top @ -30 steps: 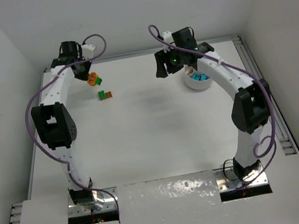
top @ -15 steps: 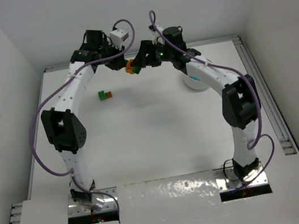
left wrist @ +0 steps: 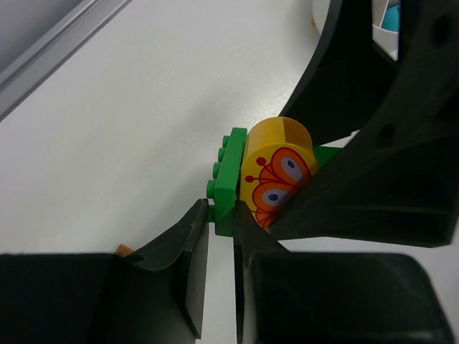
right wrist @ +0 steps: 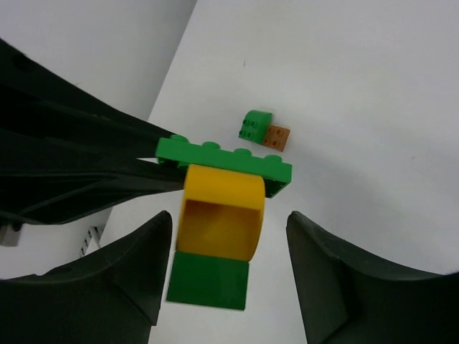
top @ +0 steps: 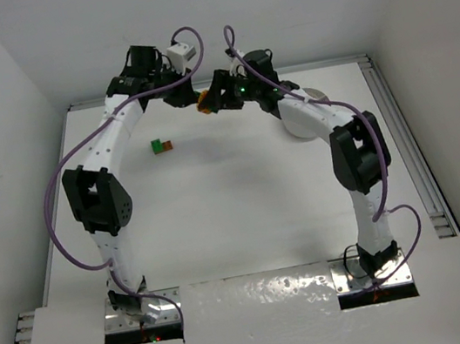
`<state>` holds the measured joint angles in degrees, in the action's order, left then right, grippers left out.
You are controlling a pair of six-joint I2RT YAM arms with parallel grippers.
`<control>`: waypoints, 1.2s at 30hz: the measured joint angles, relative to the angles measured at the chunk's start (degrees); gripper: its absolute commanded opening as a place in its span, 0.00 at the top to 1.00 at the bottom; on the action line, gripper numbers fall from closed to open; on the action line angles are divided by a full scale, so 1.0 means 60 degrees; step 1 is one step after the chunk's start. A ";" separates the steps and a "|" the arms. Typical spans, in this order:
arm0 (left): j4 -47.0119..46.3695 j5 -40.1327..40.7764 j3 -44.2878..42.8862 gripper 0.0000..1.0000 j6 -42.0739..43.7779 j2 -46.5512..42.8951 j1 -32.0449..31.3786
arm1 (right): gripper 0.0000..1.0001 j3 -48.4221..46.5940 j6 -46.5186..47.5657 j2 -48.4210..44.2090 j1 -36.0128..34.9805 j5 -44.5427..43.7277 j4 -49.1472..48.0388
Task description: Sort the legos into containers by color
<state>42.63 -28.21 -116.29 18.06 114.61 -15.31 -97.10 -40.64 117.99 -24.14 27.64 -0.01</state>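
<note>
My left gripper [left wrist: 221,215] is shut on the edge of a flat green lego [left wrist: 228,190], held above the table at the back middle [top: 203,101]. A yellow lego with an orange butterfly print [left wrist: 276,168] is stuck to it, and another green lego [right wrist: 208,283] sits on the yellow one's far end. My right gripper [right wrist: 228,236] is open, with one finger on each side of the yellow lego [right wrist: 222,215] and a gap on both sides. The white dish [top: 296,130] is partly hidden under the right arm.
A small green lego [right wrist: 256,125] and a brown one [right wrist: 276,137] lie joined together on the table, left of centre [top: 161,145]. A raised rail [top: 390,101] runs along the table's right side. Both arms meet near the back wall.
The left arm carried the lego cluster from the back left to the back middle. The right arm swung left from the dish and brought its open fingers around the cluster.
</note>
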 measured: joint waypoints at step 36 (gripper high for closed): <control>-0.0335 0.0419 0.0226 1.00 0.0452 -0.0007 0.0051 | 0.52 0.3530 0.3738 -0.1239 0.0331 -0.1807 0.3588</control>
<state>40.62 -25.69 -114.93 20.78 114.56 -15.00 -75.92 -18.22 110.56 -22.15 16.80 21.52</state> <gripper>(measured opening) 0.128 0.431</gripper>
